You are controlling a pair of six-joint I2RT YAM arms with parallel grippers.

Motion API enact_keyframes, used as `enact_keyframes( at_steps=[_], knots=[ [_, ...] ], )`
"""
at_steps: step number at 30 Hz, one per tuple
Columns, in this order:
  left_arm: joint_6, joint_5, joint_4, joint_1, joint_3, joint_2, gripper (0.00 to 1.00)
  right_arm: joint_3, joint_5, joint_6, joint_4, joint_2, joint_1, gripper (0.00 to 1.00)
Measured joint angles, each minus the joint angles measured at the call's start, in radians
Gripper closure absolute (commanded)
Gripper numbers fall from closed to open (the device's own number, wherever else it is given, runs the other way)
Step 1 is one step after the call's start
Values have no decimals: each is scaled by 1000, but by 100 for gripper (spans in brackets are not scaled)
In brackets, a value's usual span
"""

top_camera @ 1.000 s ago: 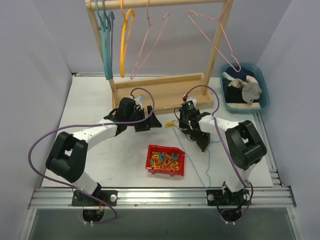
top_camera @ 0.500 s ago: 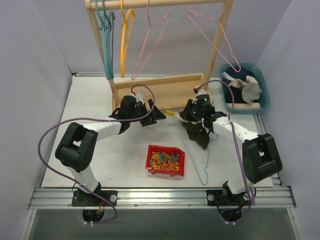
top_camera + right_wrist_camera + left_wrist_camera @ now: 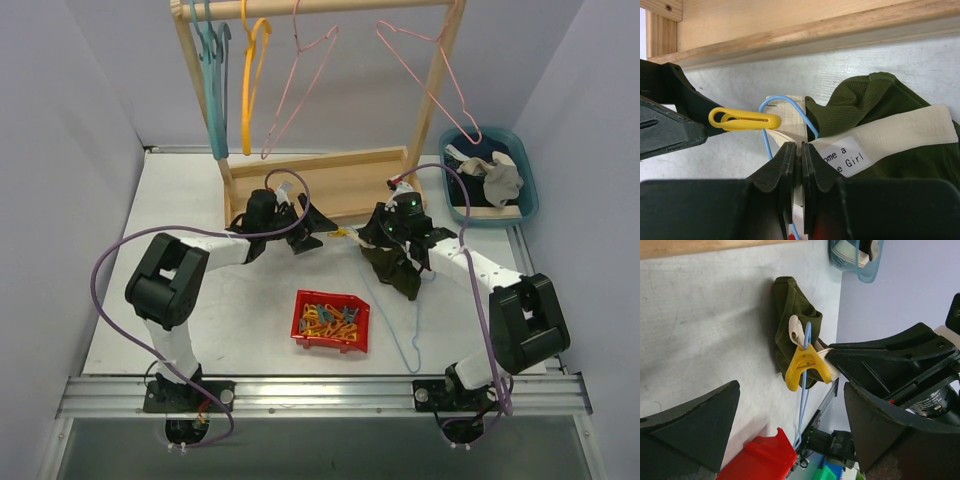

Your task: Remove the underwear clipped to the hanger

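Your left end effector [image 3: 310, 228] has slid right, jaws wide, facing yellow clip [image 3: 802, 367]; right end effector [image 3: 800, 150] pinches olive underwear [image 3: 865, 105] (by pale waistband [image 3: 900, 130]).

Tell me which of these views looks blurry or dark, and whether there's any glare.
Top external: even light, soft shadows, no strong glare. Left wrist: yellow clip crisp, left fingers dark and soft. Right wrist: label print on the underwear is readable; right fingers nearly black.
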Motion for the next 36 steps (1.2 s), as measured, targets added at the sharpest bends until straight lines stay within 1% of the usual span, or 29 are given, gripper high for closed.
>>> enact_keyframes(
  at_steps=[9,10,11,12,13,14,17,18,19,21,22,24,30,33,36],
  knots=[
    [-87,40,33,0,5,30,6,-14,-17,-1,6,-5,0,100],
    [-94,43,37,0,7,36,5,-17,-17,-2,7,-6,0,100],
    [-98,46,39,-1,10,41,0,-21,-17,-2,9,-9,0,100],
    [-101,47,42,-1,13,45,10,-25,-18,-2,10,-11,0,100],
    [-108,50,44,-1,15,50,16,-27,-19,-2,10,-13,0,100],
    [-116,52,53,-1,15,54,30,-29,-20,-2,11,-15,0,100],
    [-135,68,91,-1,15,70,46,-30,-23,-5,12,-15,0,100],
    [-143,72,106,-1,15,76,55,-30,-24,-5,13,-15,0,100],
    [-154,76,116,-1,15,82,61,-30,-24,-5,13,-16,0,100],
    [-162,85,143,-2,15,95,71,-30,-24,-7,14,-17,0,100],
    [-168,90,153,-2,15,101,82,-30,-24,-9,15,-18,0,100],
    [-183,97,166,-2,15,110,97,-31,-23,-12,15,-19,0,100],
    [-200,117,217,0,5,117,97,-35,-22,-13,17,-20,0,100],
    [-212,124,267,3,-37,115,97,-35,-10,-19,14,-20,0,100],
    [-220,126,277,12,-85,101,97,-35,17,-23,4,-20,2,100]
  ],
)
